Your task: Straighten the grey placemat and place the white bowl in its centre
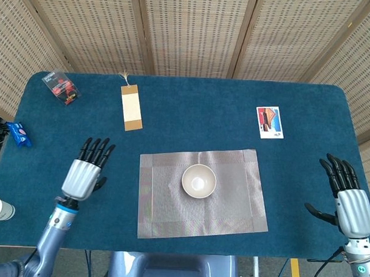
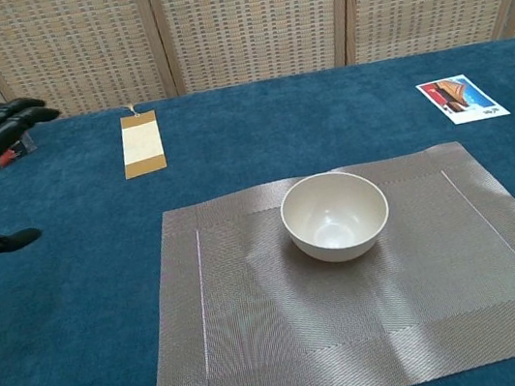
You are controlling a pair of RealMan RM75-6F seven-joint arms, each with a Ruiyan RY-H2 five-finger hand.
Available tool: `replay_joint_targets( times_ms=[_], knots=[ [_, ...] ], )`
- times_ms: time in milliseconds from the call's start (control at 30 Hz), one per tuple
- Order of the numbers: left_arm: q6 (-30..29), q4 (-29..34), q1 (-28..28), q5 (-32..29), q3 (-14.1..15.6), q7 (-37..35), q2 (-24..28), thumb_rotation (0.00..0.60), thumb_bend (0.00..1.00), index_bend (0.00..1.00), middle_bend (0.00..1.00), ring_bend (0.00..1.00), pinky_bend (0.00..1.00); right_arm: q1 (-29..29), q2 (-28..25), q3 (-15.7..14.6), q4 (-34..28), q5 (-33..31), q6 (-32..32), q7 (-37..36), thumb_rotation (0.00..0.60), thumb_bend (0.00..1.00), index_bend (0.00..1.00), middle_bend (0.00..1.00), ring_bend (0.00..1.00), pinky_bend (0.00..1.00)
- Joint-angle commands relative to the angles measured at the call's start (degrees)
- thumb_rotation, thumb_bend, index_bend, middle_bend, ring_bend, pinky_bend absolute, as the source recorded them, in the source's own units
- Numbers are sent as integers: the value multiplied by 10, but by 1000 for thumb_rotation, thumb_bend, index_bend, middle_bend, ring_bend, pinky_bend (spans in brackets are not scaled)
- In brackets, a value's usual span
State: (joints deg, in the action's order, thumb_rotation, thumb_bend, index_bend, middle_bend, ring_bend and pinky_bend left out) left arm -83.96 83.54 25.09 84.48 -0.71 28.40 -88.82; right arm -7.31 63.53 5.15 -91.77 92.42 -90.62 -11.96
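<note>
1. The white bowl [image 1: 199,181] sat upright near the middle of the grey placemat [image 1: 231,204], a little toward the mat's far-left side; the mat lay near the tabletop's [image 1: 192,114] front edge, roughly square to it.
2. The left hand [image 1: 84,174] hovered off the mat's left edge, fingers spread, holding nothing.
3. The right hand [image 1: 349,204] hung by the tabletop's right edge, likewise wide and empty.
4. The task looked essentially done; at most a slight nudge of the bowl toward centre seemed called for.
</note>
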Motion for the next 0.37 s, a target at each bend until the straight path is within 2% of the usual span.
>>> replay_joint_targets(
  times_ms=[33, 233, 367],
  knots=[
    [-29, 46, -39, -29, 5, 20, 47, 600, 193, 2, 0, 0, 0, -4, -1, -2, -4, -15, 21, 10, 600, 117, 54, 0, 0, 0],
    [-52, 64, -83, -41, 21, -6, 86, 600, 191, 0, 0, 0, 0, -10, -1, -5, -12, -22, 42, 28, 600, 115, 52, 0, 0, 0],
    [-56, 71, -104, -48, 25, -28, 109, 600, 191, 0, 0, 0, 0, -11, 0, -11, -16, -27, 57, 70, 600, 115, 51, 0, 0, 0]
  ],
)
